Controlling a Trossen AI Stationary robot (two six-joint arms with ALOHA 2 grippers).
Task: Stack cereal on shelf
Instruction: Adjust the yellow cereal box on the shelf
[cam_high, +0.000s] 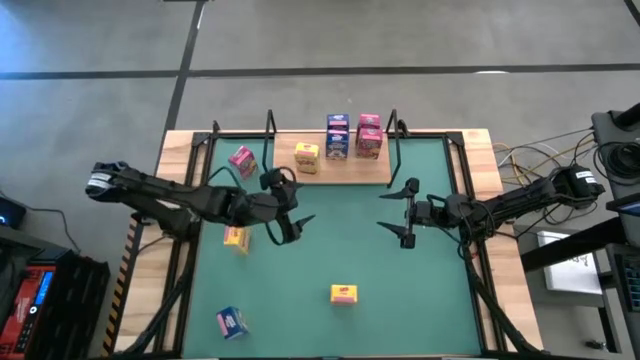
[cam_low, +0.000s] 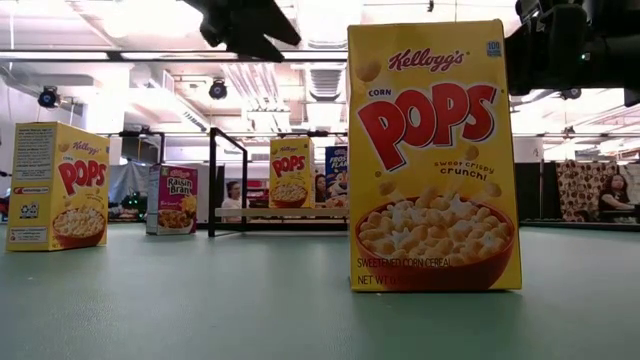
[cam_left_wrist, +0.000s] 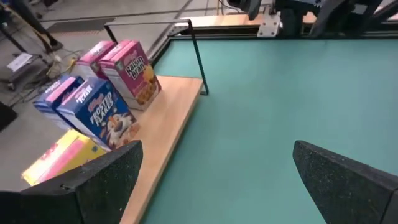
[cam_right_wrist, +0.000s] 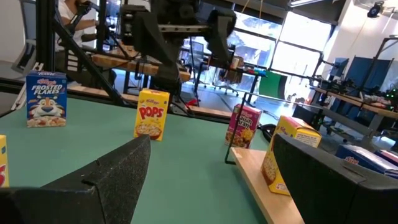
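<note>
High view has five cereal boxes on the shelf (cam_high: 345, 170) and four loose on the desk (cam_high: 330, 250). Left end effector (cam_high: 290, 215) and right end effector (cam_high: 398, 215) both hang fingers apart, empty. Smart play: left drops squarely over the nearest yellow box (cam_high: 236, 238).

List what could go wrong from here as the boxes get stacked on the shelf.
1. The shelf already holds five boxes; the blue pair and pink pair stand close together, so adding another box could topple them.
2. The pink box sits by a black upright, which may block an end effector.
3. The left end effector and right end effector, both open and empty, face each other mid-table and could collide.
</note>
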